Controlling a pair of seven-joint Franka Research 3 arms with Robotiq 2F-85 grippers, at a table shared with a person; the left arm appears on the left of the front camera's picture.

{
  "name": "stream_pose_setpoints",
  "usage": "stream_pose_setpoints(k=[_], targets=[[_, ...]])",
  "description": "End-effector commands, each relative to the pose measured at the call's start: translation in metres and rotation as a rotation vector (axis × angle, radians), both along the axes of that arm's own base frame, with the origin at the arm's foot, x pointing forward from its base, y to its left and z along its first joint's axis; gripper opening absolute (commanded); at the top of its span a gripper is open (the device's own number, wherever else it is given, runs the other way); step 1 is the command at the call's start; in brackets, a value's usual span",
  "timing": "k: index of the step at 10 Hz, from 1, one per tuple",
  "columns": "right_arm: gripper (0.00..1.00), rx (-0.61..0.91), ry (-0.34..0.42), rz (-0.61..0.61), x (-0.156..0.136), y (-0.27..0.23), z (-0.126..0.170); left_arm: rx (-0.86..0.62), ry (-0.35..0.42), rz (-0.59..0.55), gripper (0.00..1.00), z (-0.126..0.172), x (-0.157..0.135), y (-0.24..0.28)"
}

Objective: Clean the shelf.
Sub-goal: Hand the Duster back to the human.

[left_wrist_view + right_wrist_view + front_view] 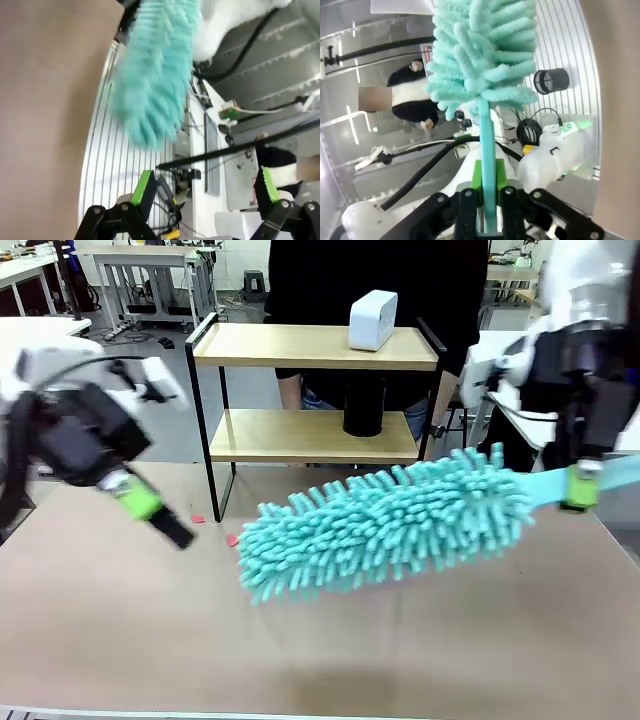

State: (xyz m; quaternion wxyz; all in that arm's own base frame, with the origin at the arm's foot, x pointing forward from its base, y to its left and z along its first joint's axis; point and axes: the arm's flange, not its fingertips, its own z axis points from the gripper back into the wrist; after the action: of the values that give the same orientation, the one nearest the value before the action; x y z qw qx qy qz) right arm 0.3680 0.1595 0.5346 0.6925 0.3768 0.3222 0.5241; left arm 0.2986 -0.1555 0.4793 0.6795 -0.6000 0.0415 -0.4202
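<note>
your right claw (578,490) is shut tight on the duster (385,525) handle. the fluffy head runs long, left across the table (320,650), low & in front of the shelf (315,390). shelf is farther back, so you must lift & go fwd. watch the white box (372,320) on top & black cup (364,405) below. left claw (160,515) is wide open w/ nothing in it.

No readable text, brand, number or sign can be made out in any of the views. A small white sticker with red marks (426,51) is seen in the right wrist view, behind the fluffy turquoise duster head (480,55) (its print is too small and blurred to be read). The white box-shaped device (373,320) on the shelf's top board bears no legible label.
</note>
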Motion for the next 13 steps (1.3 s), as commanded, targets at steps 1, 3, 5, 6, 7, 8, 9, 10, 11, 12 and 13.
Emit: stream_pose_setpoints(k=[1,3,5,6,7,8,9,10,11,12,13], targets=[[0.12,0.028,0.020,0.144,0.032,0.001,0.016,-0.019,0.070,0.038,1.00,-0.006,0.010,-0.007],[0.12,0.039,0.048,0.235,0.042,0.027,0.007,0.004,0.104,0.031,1.00,-0.023,0.018,-0.014],[0.12,0.087,0.039,0.264,0.048,0.038,0.003,0.044,0.128,0.001,1.00,-0.033,0.022,-0.025],[0.12,0.116,0.022,0.247,0.050,0.042,0.001,0.056,0.137,-0.019,1.00,-0.040,0.020,-0.034],[0.12,0.139,0.004,0.223,0.052,0.043,0.001,0.076,0.145,-0.032,1.00,-0.046,0.019,-0.041],[0.12,0.151,-0.003,0.199,0.052,0.042,0.000,0.090,0.148,-0.048,1.00,-0.051,0.017,-0.046],[0.12,0.153,-0.006,0.177,0.052,0.041,-0.001,0.097,0.152,-0.066,1.00,-0.054,0.013,-0.050],[0.12,0.164,0.000,0.164,0.052,0.039,-0.002,0.104,0.149,-0.079,1.00,-0.055,0.010,-0.054],[0.12,0.169,0.003,0.172,0.051,0.038,-0.002,0.107,0.139,-0.080,1.00,-0.056,0.009,-0.056],[0.12,0.181,0.005,0.181,0.050,0.037,-0.002,0.108,0.129,-0.077,1.00,-0.057,0.009,-0.057],[0.12,0.184,0.007,0.185,0.050,0.037,-0.003,0.104,0.121,-0.076,1.00,-0.058,0.009,-0.058]])
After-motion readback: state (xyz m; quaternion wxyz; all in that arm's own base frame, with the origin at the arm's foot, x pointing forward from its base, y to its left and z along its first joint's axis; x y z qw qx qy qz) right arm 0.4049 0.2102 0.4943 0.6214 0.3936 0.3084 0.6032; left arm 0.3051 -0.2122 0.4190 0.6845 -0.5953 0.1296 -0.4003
